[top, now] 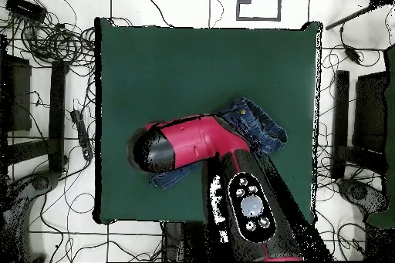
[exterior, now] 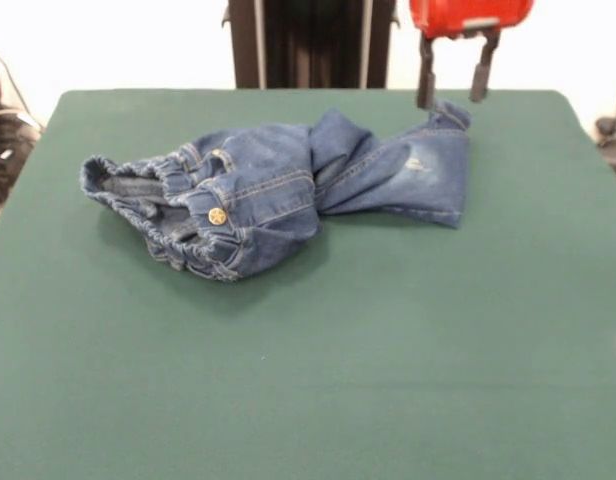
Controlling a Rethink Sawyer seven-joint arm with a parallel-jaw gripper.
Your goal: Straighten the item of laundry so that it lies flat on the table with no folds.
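The dark blue denim jeans (exterior: pixel 278 190) lie crumpled on the far half of the green table (exterior: pixel 308 380). The elastic waistband and metal button (exterior: pixel 217 215) are bunched at the left. One leg is folded over towards the right, with its cuff (exterior: pixel 450 116) slightly raised. My gripper (exterior: pixel 452 100) hangs well above that cuff, open, with nothing between its fingers. In the overhead view my red and black arm (top: pixel 193 144) covers most of the jeans (top: pixel 258 125) and hides the gripper. The table (top: pixel 193 59) shows around them.
The robot's pedestal (exterior: pixel 308 45) stands behind the table's far edge. Cables (top: pixel 54 36) and black stands (top: pixel 343 121) lie on the floor around the table.
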